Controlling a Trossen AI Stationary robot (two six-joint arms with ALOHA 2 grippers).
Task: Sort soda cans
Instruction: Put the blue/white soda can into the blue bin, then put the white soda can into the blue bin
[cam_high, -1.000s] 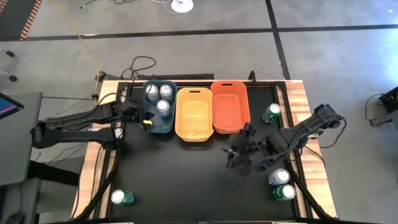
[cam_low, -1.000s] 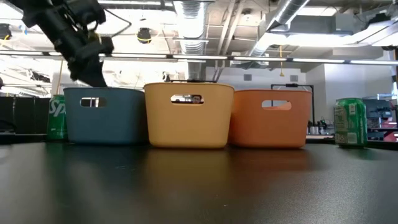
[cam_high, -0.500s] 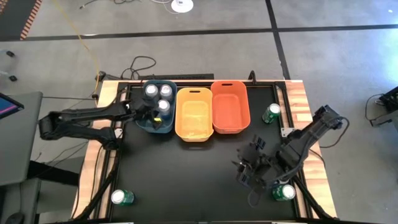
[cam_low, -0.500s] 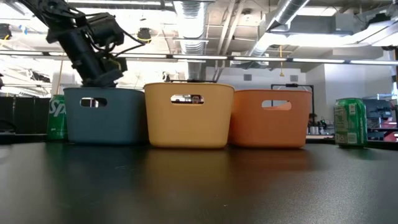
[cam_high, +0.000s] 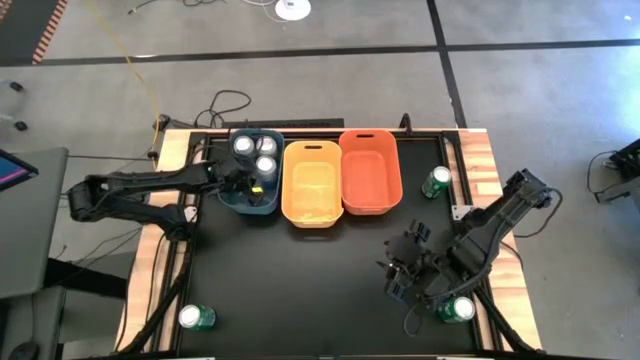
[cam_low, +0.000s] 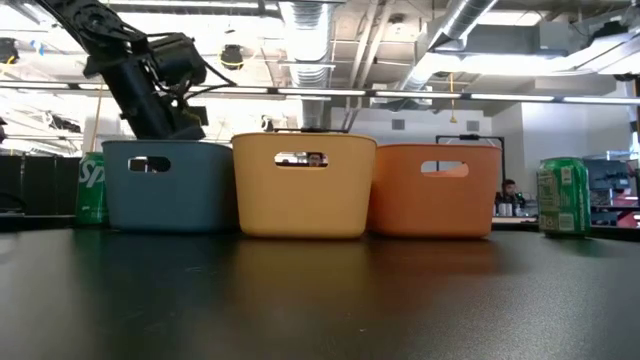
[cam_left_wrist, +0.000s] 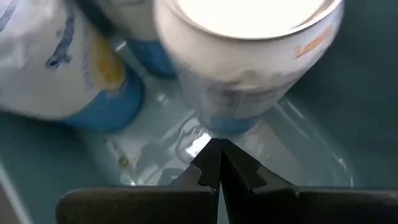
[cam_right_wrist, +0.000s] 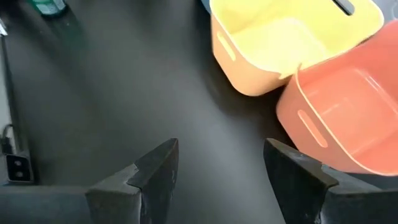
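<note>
Three blue-silver soda cans (cam_high: 255, 150) stand in the blue bin (cam_high: 232, 198) at the far left. My left gripper (cam_high: 251, 185) is shut and reaches down into that bin; its tips (cam_left_wrist: 217, 163) stand at the foot of one can (cam_left_wrist: 249, 68), with another can (cam_left_wrist: 56, 68) beside it. My right gripper (cam_high: 397, 278) hangs open over the table's near right, with nothing between its fingers (cam_right_wrist: 221, 168). Green cans stand at the near right (cam_high: 458, 308), the far right (cam_high: 436, 182), the near left (cam_high: 195, 317) and left of the blue bin (cam_low: 92, 185). My left gripper's shut fingertips come slanting down from the table's left and stand right at the lower wall of the nearest can (cam_left_wrist: 214, 124) in the blue bin. Whether they touch the can, I cannot tell.
The yellow bin (cam_high: 312, 212) and the orange bin (cam_high: 370, 205) stand side by side right of the blue bin. The black table top in front of the bins lies bare. Dark frame rails and cables run along both side edges.
My left gripper has gone toward the table's right and down, from the blue bin's near left rim into the bin beside the cans. My right gripper has swung toward the near edge, and its arm now hides the blue can that stood at the near right.
</note>
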